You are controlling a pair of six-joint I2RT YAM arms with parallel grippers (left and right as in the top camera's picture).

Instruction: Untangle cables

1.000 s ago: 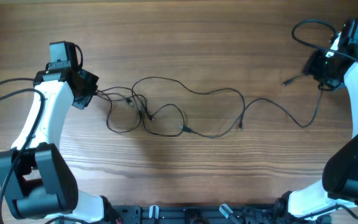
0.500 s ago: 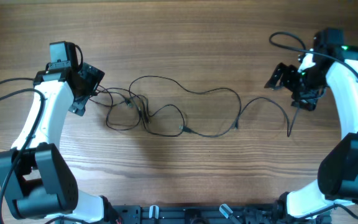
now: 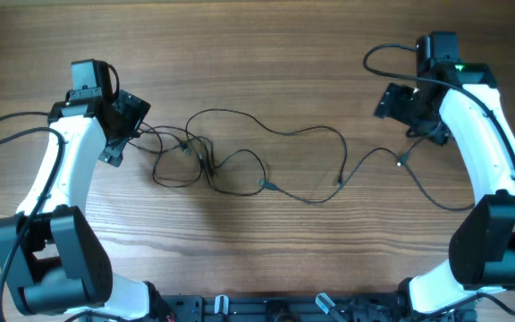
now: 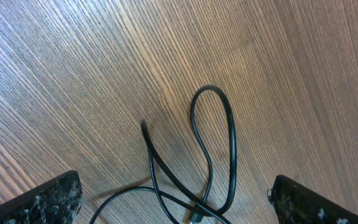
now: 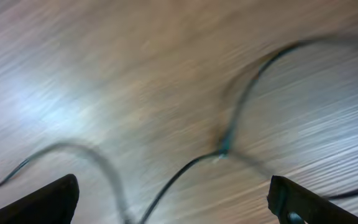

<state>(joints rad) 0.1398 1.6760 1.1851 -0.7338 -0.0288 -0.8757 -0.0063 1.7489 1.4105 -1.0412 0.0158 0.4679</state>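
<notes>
The cables (image 3: 240, 152) lie on the wooden table as thin black cords, knotted in a tangle (image 3: 202, 161) left of centre. One cord runs right to a small plug (image 3: 401, 162) and curves on towards the right arm. My left gripper (image 3: 129, 131) stands open at the tangle's left end, holding nothing. In the left wrist view, cable loops (image 4: 213, 149) lie on the wood between its wide fingers (image 4: 42, 202). My right gripper (image 3: 407, 116) hangs open above the plug. The right wrist view is blurred; a cord with a plug (image 5: 224, 149) lies below the open gripper (image 5: 173, 199).
Thicker black wires (image 3: 7, 125) belong to the white arms, one looping at the far left and one (image 3: 387, 54) at the upper right. The arm bases (image 3: 52, 268) stand at the table's front corners.
Both grippers have opened and let go of the cords. The right arm swung left, and the cord's right end has dropped back onto the table. The left arm has stayed in place.
</notes>
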